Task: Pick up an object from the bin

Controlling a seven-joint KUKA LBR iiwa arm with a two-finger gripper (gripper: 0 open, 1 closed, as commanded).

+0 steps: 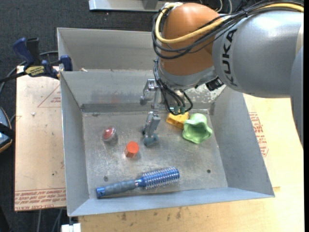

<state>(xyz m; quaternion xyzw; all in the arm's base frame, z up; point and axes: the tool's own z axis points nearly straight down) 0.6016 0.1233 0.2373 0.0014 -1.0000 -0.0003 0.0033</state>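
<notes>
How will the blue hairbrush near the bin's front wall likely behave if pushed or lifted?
The blue hairbrush looks rigid plastic, so probably stiff and light. Its round bristled head may let it roll when pushed sideways. Gripped at the thin handle, it would likely tip head-down.

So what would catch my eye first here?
The big grey arm with its orange cover looms at upper right, its end effector hanging down at the bin's middle. Around it lie a blue hairbrush along the front, a crumpled green thing to the right and a small orange cylinder to its left.
</notes>
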